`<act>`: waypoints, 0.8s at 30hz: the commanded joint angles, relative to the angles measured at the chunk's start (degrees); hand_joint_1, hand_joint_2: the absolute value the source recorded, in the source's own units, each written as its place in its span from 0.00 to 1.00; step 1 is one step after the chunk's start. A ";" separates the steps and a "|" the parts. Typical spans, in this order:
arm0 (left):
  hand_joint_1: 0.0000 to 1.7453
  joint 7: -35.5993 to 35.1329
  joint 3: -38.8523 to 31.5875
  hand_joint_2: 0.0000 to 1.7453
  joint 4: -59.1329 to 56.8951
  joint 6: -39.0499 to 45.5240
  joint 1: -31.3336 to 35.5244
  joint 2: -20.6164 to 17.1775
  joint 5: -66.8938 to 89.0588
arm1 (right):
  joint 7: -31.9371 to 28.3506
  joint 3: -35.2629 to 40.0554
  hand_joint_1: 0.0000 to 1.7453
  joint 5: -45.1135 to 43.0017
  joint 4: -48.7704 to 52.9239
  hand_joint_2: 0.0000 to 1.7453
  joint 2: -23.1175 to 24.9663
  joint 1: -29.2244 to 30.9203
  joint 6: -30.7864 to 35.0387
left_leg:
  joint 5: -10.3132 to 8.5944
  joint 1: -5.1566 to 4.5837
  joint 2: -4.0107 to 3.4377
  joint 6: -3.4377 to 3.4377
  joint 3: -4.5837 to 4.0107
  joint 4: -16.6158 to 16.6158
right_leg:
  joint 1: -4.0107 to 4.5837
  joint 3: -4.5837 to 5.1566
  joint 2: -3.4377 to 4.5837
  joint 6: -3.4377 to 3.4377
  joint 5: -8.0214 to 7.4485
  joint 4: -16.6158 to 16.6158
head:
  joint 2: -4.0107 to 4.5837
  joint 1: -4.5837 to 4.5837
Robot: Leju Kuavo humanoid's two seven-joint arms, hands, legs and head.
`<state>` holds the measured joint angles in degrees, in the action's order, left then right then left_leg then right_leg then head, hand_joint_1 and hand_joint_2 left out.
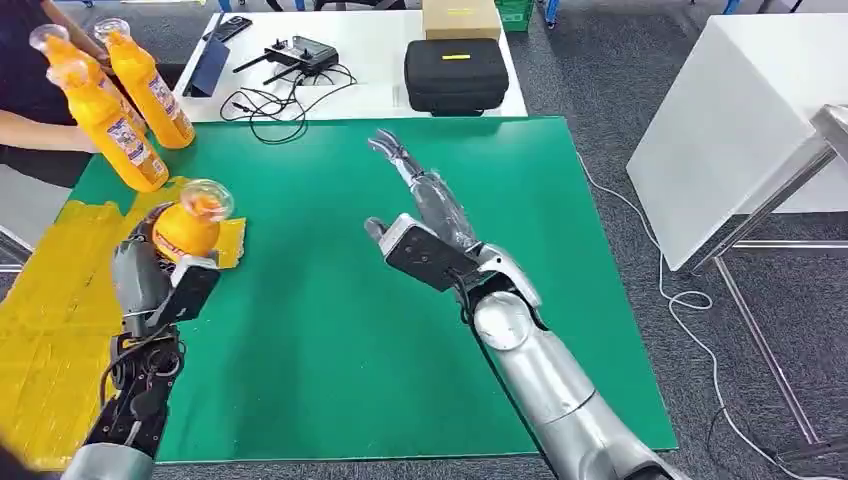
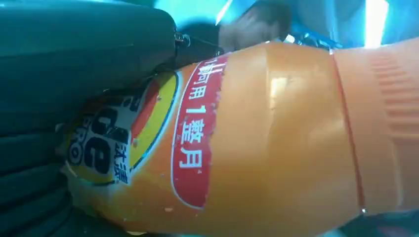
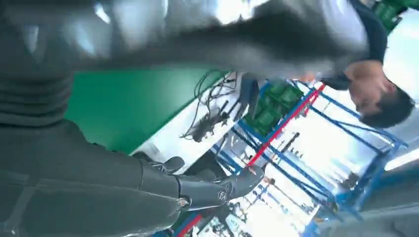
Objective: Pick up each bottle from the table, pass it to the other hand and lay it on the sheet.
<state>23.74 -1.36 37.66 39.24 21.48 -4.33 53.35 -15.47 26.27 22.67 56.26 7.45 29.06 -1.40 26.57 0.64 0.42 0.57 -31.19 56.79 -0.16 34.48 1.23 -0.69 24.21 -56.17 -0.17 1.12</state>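
My left hand point(image 1: 160, 280) grips an orange bottle point(image 1: 188, 222) with a clear cap, held over the edge of the yellow sheet point(image 1: 50, 320) at the table's left side. Up close, the left wrist view has the orange bottle point(image 2: 257, 143) with its red and white label pressed against my dark fingers point(image 2: 54, 84). My right hand point(image 1: 425, 205) hovers open over the middle of the green table point(image 1: 330, 340), fingers stretched forward, holding nothing. Its dark fingers point(image 3: 207, 190) are spread apart in the right wrist view. A person at the far left is behind several more orange bottles point(image 1: 120, 110) standing on the table.
Behind the green table stands a white table point(image 1: 375, 55) with a black case point(image 1: 455, 72), a cardboard box point(image 1: 461, 18), a controller point(image 1: 300, 52) and cables. A white table point(image 1: 730, 120) stands to the right. The person point(image 3: 380, 94) is beyond the far left corner.
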 commanded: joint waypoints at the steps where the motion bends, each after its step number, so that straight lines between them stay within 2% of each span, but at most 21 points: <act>1: 1.00 -11.69 -5.53 1.00 -12.46 0.76 4.76 -2.39 27.09 | -1.20 -0.42 0.00 -0.75 0.50 0.00 -1.75 0.40 -1.29 | 0.12 0.05 0.03 0.01 0.34 -0.07 | 0.07 -0.36 -0.17 -0.02 0.13 0.07 | 0.00 -0.04; 8: 1.00 -18.05 -1.48 1.00 -18.40 0.76 4.36 -3.02 36.60 | -1.85 1.00 0.00 -0.66 1.97 0.00 -2.87 -1.12 -1.31 | 0.04 0.01 0.10 0.02 0.15 -0.06 | 0.06 -0.21 -0.20 -0.04 0.07 0.08 | 0.00 -0.02; 10: 1.00 -18.46 -1.40 1.00 -18.92 0.76 4.49 -3.04 36.65 | -1.85 1.05 0.00 -0.66 2.04 0.00 -2.96 -1.20 -1.32 | 0.11 0.05 0.16 0.03 0.33 -0.07 | 0.10 -0.44 -0.29 -0.06 0.13 0.12 | 0.00 -0.02; 17: 1.00 -20.20 -0.88 1.00 -24.61 0.54 6.17 -3.75 36.46 | -2.27 1.89 0.00 -0.62 1.98 0.00 -3.99 -1.80 -1.86 | 0.03 0.01 0.15 0.01 0.04 -0.02 | 0.04 -0.12 -0.22 -0.01 0.07 0.05 | 0.00 -0.04; 21: 1.00 -22.95 -0.60 1.00 -25.21 -1.97 5.44 -5.35 36.65 | -2.91 2.85 0.00 -0.72 0.98 0.00 -3.93 -2.16 -2.36 | 0.12 0.06 0.07 0.00 0.30 -0.06 | 0.11 -0.37 -0.20 -0.02 0.12 0.10 | 0.00 -0.07; 23: 1.00 -24.47 -0.41 1.00 -25.41 -4.21 4.89 -6.08 36.65 | -3.01 3.11 0.00 -0.71 0.43 0.00 -3.75 -2.24 -2.36 | 0.06 0.05 0.01 0.00 0.10 -0.04 | 0.07 -0.15 -0.08 -0.01 0.04 0.07 | 0.00 -0.04; 24: 0.39 -25.41 0.07 1.00 -25.47 -5.12 4.71 -6.32 36.65 | -3.01 3.13 0.00 -0.70 0.36 0.00 -3.71 -2.34 -2.34 | 0.09 0.07 0.01 0.00 0.19 -0.05 | 0.10 -0.25 -0.12 -0.02 0.07 0.09 | 0.00 -0.04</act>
<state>2.04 -3.52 18.01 38.52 23.88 -8.22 89.83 -18.16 26.68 22.18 58.88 5.03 25.78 -3.30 26.58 0.65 0.46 0.57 -31.26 56.78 -0.13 34.52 1.22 -0.69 24.22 -56.15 -0.17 1.07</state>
